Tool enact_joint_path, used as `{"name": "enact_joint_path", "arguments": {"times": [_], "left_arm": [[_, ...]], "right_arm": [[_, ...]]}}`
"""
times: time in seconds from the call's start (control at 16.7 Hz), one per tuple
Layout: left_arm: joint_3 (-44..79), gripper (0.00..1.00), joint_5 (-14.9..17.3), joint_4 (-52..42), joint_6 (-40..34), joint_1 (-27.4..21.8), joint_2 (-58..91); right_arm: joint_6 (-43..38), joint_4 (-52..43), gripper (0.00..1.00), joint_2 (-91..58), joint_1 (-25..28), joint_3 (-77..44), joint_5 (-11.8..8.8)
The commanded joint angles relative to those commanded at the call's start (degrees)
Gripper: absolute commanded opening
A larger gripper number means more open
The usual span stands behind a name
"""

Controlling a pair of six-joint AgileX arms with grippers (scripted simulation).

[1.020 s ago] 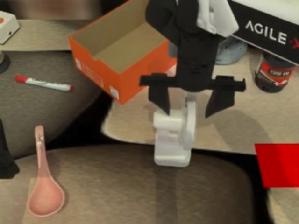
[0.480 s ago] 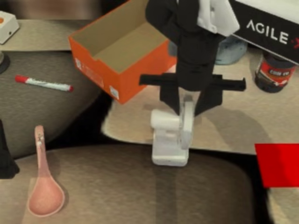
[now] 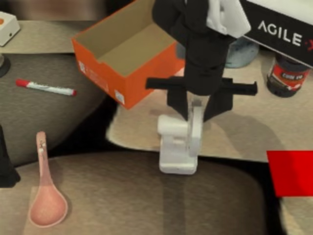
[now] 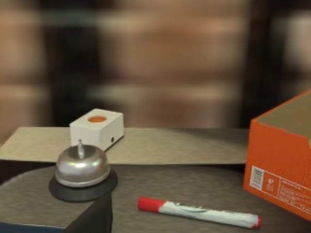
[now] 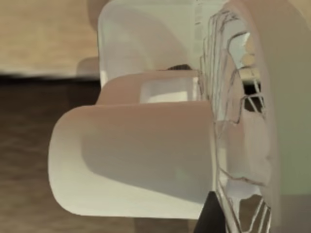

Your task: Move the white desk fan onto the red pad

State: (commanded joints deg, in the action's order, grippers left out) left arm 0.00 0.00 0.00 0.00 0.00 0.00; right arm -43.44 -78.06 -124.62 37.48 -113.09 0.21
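Top view shows the right gripper (image 3: 196, 108) come down over the middle of the desk, its two dark fingers drawn in against the thin round head of the white desk fan (image 3: 180, 143), one on each face of the disc, so I judge it clamped on the fan's head. The fan stands upright near the middle of the desk, just in front of the open orange box (image 3: 126, 58), its blocky base seeming to rest on the desk; whether it has begun to leave the surface cannot be told. The red pad (image 3: 291, 172) lies flat at the desk's right edge, well apart from the fan and bare. Right wrist view is filled by the fan's motor housing and grille at very close range, which fits a grip at the head. So the grasp looks made, while the lift, the carry toward the right edge and the setting down on the pad are all left. The left arm is parked at the desk's left edge; its wrist view looks across a marker (image 4: 199, 212), a silver bell (image 4: 82, 167) and a small white box (image 4: 96, 128), and a dark fingertip shows at the bottom edge.
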Motion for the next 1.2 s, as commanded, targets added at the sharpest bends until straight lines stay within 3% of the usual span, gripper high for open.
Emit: {"name": "enact_joint_path", "arguments": {"times": [0.48, 0.84, 1.2], "left_arm": [[0.0, 1.0, 0.0, 0.0, 0.0, 0.0, 0.0], [0.0, 1.0, 0.0, 0.0, 0.0, 0.0, 0.0], [0.0, 1.0, 0.0, 0.0, 0.0, 0.0, 0.0]], "right_arm": [[0.0, -12.2, 0.0, -2.1, 0.4, -14.4, 0.0], [-0.8, -12.4, 0.0, -1.5, -0.2, -14.1, 0.0], [-16.4, -9.8, 0.0, 7.7, -6.5, -0.9, 0.0]]}}
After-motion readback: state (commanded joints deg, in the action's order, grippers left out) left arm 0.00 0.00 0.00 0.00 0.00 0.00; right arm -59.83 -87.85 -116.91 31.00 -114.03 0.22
